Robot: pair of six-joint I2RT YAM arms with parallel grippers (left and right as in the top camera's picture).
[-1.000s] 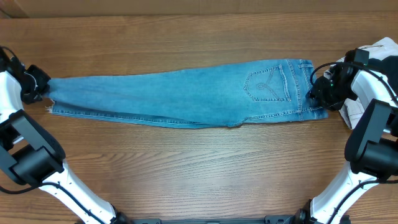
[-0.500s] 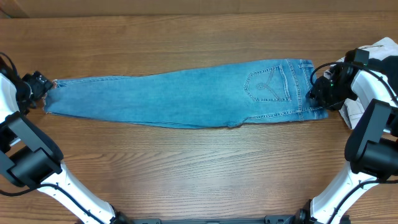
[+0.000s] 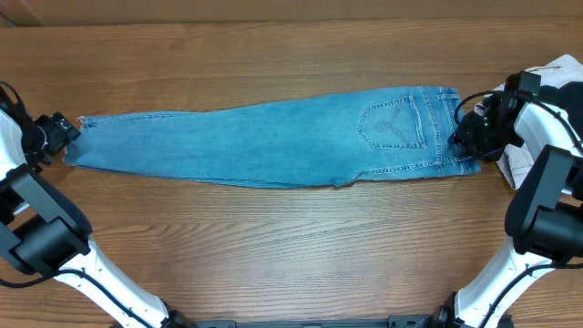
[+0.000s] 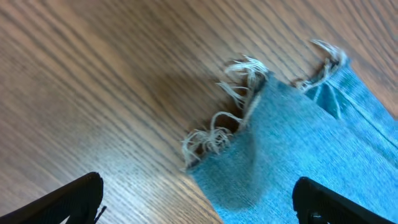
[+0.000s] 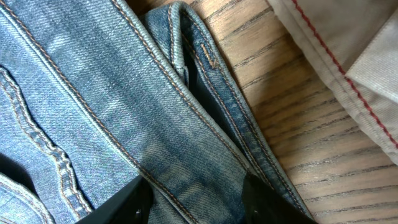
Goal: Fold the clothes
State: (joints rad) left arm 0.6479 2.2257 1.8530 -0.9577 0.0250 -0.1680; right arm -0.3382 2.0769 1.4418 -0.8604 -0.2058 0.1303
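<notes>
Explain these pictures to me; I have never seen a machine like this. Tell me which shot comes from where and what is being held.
You are looking at two robot arms at a wooden table, each ending in a two-fingered hand. The wide picture looks straight down from a camera fixed above the table. The other two come from small cameras on the wrists, so the dark shapes at their bottom edges are that hand's own fingers. A pair of light-blue jeans lies stretched out flat across the table. The left hand stands open at the frayed hem and holds nothing. The right hand is half open at the waistband at the other end. Beside it lies an off-white garment with red stitching.
</notes>
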